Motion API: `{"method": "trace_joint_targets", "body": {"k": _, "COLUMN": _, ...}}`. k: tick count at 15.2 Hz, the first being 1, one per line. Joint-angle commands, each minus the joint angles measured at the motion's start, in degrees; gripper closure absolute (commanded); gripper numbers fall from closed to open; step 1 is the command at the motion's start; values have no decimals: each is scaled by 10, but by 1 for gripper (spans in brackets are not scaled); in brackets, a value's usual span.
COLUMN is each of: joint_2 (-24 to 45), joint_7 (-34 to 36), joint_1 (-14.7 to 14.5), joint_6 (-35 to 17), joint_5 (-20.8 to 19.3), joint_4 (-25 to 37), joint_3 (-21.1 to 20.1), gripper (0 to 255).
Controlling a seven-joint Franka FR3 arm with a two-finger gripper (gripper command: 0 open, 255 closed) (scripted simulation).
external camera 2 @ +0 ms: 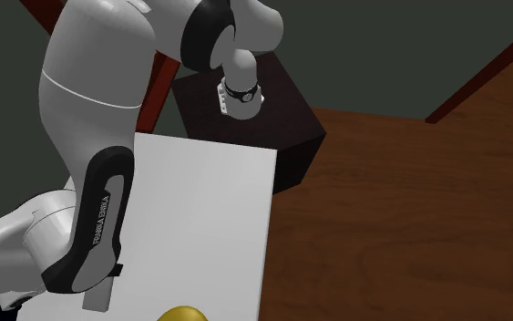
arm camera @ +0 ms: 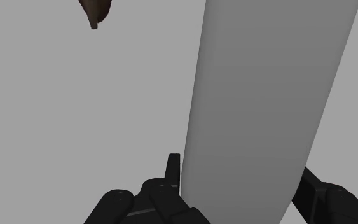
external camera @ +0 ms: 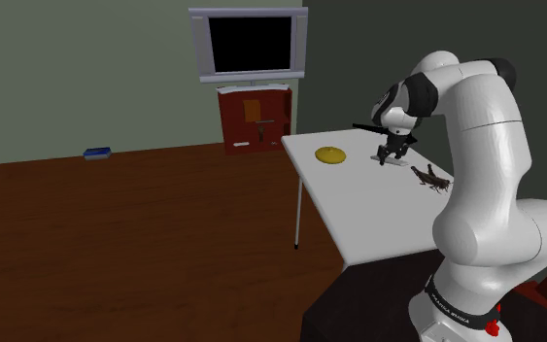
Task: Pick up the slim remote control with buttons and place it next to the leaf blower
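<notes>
In the wrist view a long, plain grey slab, the remote control (arm camera: 260, 95), runs out from between my two black fingers (arm camera: 173, 168). My gripper (arm camera: 241, 172) is shut on it, a finger against each long side. No buttons show on the face I see. A brown tip of the leaf blower (arm camera: 96, 9) pokes in beyond the remote. In the shoulder view my gripper (external camera: 394, 153) points down close over the white table (external camera: 358, 214). The dark brown leaf blower (external camera: 430, 179) lies on the table a short way to the gripper's right.
A flat yellow object (external camera: 330, 154) lies on the table to the gripper's left in the shoulder view, and also shows at the table edge (external camera 2: 183, 315). A red cabinet (external camera: 254, 117) under a wall screen (external camera: 250, 44) stands behind. Brown floor surrounds the table.
</notes>
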State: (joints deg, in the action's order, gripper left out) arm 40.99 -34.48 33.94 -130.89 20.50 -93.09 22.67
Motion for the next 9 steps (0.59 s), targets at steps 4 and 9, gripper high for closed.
{"method": "trace_joint_targets", "body": {"k": 4, "joint_2": 5, "joint_7": 1, "joint_1": 0, "joint_6": -2, "joint_5": 0, "joint_4": -4, "joint_3": 0, "gripper": 255}}
{"method": "trace_joint_targets", "body": {"k": 9, "joint_2": 7, "joint_7": 2, "joint_1": 0, "joint_6": -1, "joint_5": 1, "joint_4": -2, "joint_3": -1, "gripper": 0}}
